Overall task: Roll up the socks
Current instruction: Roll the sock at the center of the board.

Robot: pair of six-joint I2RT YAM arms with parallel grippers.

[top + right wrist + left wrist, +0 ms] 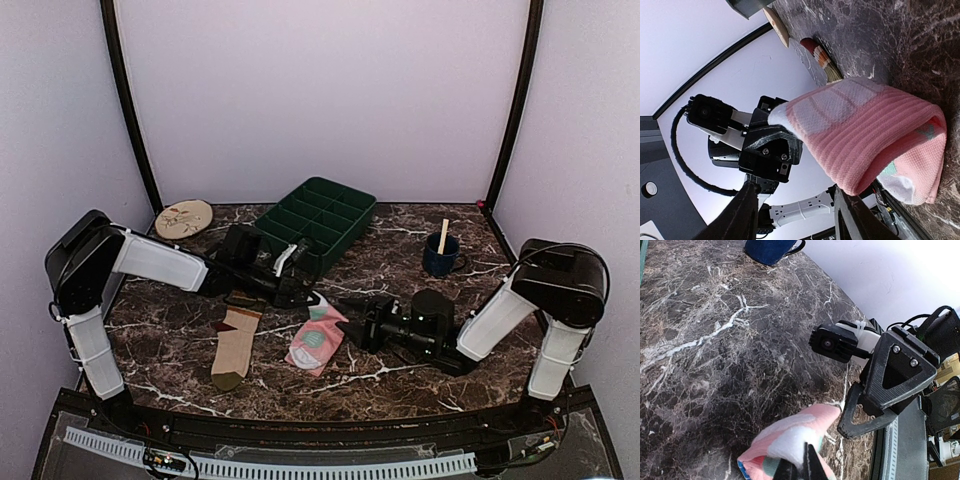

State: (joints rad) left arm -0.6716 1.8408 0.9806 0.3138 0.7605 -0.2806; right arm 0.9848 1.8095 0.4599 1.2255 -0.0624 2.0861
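Observation:
The pink sock (315,340) with teal and white patches lies folded at the table's middle. My left gripper (305,290) reaches it from the far left. In the left wrist view its fingers (801,460) are shut on the white patch of the pink sock (790,435), lifting that corner. My right gripper (352,330) points at the sock from the right. Its jaws (795,189) stand open, and the folded edge of the pink sock (880,130) sits just above one finger. The beige striped sock (235,345) lies flat to the left, untouched.
A green compartment tray (340,240) stands at the back centre. A blue mug (440,257) with a wooden stick (443,235) is at the back right. A round beige disc (184,218) lies at the back left.

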